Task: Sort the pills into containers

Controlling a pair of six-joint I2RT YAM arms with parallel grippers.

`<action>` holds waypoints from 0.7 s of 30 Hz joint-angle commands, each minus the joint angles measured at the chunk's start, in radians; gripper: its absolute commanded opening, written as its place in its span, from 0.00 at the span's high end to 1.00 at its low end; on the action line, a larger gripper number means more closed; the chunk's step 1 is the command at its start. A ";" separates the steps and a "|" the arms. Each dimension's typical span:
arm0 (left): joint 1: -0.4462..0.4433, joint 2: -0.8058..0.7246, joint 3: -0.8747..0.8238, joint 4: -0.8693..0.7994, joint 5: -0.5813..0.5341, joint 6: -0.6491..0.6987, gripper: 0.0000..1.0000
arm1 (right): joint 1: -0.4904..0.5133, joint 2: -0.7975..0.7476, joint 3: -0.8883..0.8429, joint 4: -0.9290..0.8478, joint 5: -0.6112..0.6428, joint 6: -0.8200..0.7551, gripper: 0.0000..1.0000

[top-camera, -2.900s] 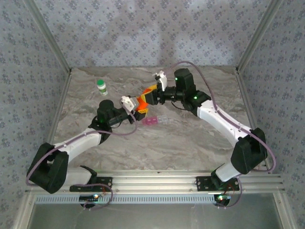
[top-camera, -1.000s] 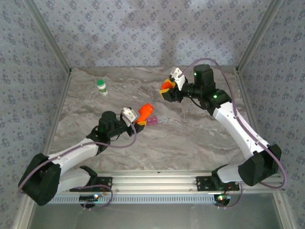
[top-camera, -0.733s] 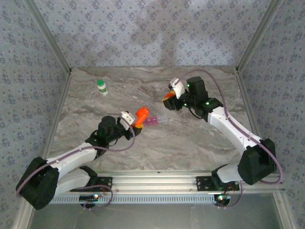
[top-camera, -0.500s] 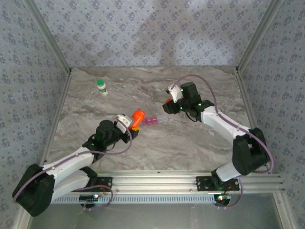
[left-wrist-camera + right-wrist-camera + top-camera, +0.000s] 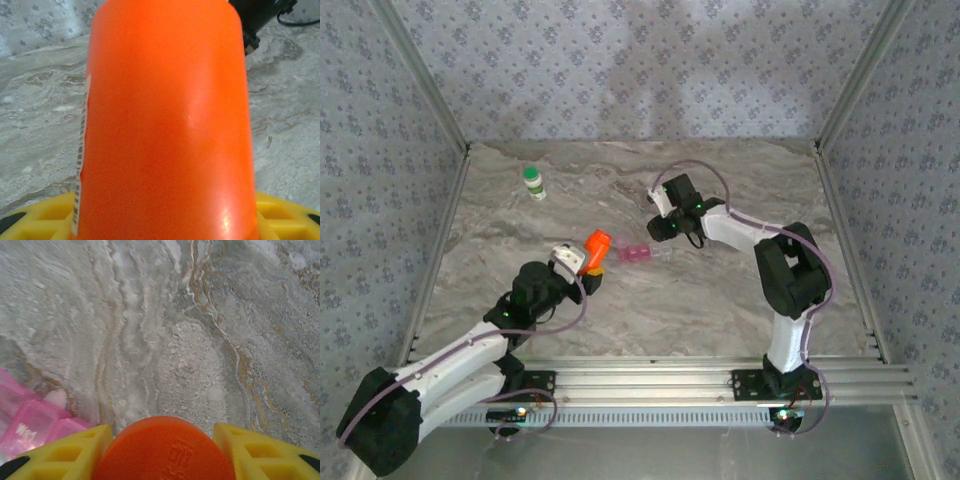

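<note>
The left gripper (image 5: 586, 258) clamps the orange bottle (image 5: 597, 242); the pill box (image 5: 645, 253) lies just right of its mouth, long axis left-right (right gripper (image 5: 664, 228) pinches the cap (image 5: 165, 450)).

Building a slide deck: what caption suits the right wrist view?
Right gripper gripping an orange cap, marble table beyond, pink pill box at lower left.

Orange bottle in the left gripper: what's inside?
The orange bottle, clamped in the left gripper, shows only its opaque wall and a label edge. Whatever is inside is covered.
</note>
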 commanded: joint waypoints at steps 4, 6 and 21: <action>-0.004 -0.034 -0.029 0.001 -0.031 -0.025 1.00 | 0.018 0.077 0.066 -0.100 0.177 0.022 1.00; -0.003 -0.035 -0.034 0.008 -0.028 -0.034 1.00 | 0.018 0.095 0.081 -0.118 0.193 0.030 1.00; -0.011 -0.010 -0.017 -0.074 -0.018 -0.093 1.00 | -0.007 0.062 0.047 -0.144 0.097 0.084 1.00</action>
